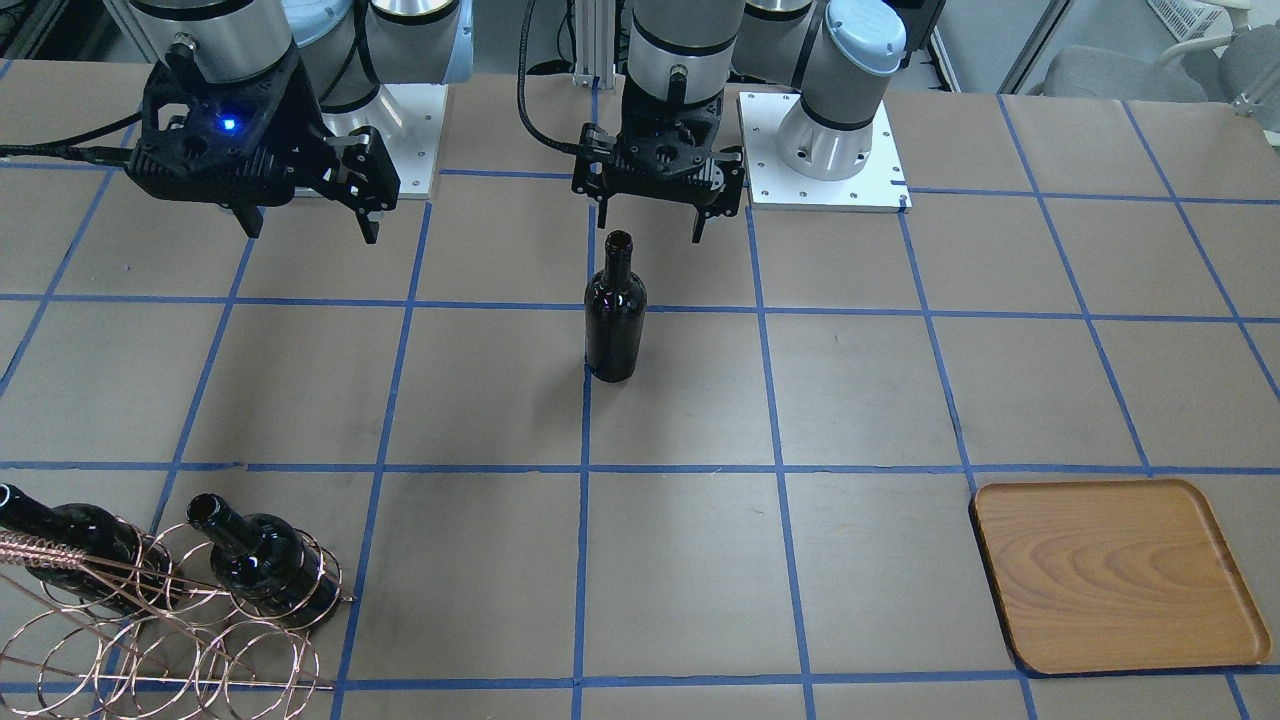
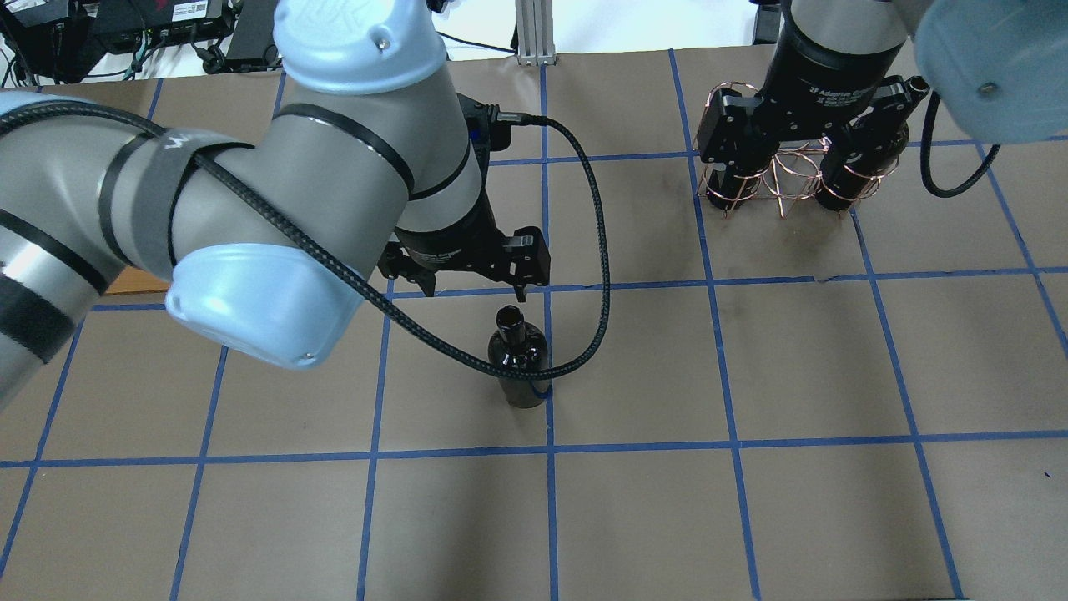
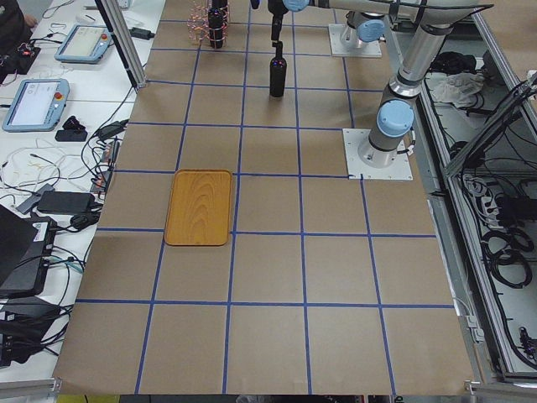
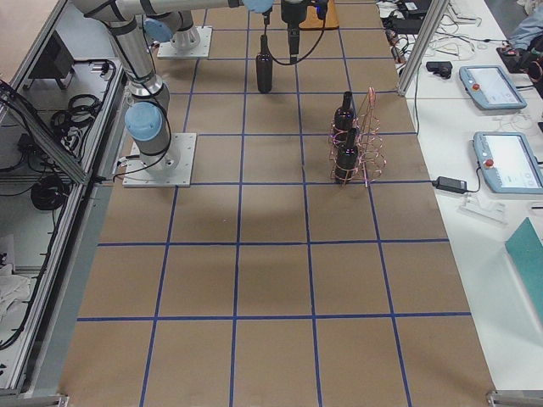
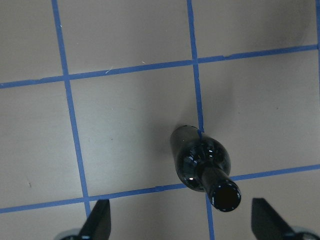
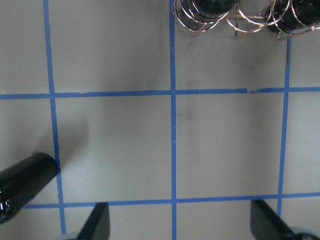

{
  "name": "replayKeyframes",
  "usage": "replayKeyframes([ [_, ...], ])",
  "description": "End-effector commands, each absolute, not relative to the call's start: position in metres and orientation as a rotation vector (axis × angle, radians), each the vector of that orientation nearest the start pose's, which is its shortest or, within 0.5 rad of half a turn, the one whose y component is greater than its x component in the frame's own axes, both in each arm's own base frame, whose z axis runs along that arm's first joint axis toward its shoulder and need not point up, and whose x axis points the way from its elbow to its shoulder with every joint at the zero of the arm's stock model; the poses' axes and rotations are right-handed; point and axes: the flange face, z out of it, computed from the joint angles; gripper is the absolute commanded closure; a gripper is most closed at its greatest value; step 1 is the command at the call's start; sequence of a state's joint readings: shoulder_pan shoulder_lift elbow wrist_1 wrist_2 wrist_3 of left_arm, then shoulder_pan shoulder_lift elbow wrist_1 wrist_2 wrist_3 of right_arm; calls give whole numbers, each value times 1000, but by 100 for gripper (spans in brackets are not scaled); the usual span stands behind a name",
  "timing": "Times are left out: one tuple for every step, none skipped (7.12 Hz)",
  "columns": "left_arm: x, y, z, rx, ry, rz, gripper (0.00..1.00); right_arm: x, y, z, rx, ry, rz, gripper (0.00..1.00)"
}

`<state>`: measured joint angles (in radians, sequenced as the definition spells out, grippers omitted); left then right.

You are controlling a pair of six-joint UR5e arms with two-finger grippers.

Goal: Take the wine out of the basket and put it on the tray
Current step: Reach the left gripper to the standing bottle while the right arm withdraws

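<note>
The wine (image 5: pixel 202 162) stands upright just under my left wrist camera, in the middle of the worktop (image 5: pixel 130 55), its mouth below and between the left fingers (image 5: pixel 97 220), which are spread wide and empty. I see the right fingers (image 6: pixel 97 222) likewise released, farther off. The tray (image 1: pixel 1115 570) sits by the operators' edge.

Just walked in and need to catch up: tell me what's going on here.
One bottle stands upright on the table, ungripped. The left claw hangs open just over its neck. The right claw is open too, raised off to the side, holding nothing. Two other bottles sit in the wire rack. The wooden tray holds nothing yet.
</note>
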<state>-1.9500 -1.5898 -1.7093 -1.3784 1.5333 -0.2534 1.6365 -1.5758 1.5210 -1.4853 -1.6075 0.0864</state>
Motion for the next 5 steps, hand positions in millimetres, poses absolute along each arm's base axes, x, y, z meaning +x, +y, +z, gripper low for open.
replayKeyframes([
  [-329, -410, 395, 247, 3173, -9, 3, 159, -443, 521, 71, 3192, 92, 0],
  [-332, -412, 389, 254, 3170, 1, 6, 155, -436, 533, 103, 3211, 4, 0],
  [-333, -415, 382, 256, 3167, 14, 21, 159, -449, 537, 107, 3178, -106, 0],
  [-334, -416, 377, 258, 3164, 28, 24, 158, -469, 515, 112, 3159, -74, 0],
  [-334, -416, 377, 260, 3162, 30, 25, 158, -523, 492, 114, 3149, -207, 0],
])
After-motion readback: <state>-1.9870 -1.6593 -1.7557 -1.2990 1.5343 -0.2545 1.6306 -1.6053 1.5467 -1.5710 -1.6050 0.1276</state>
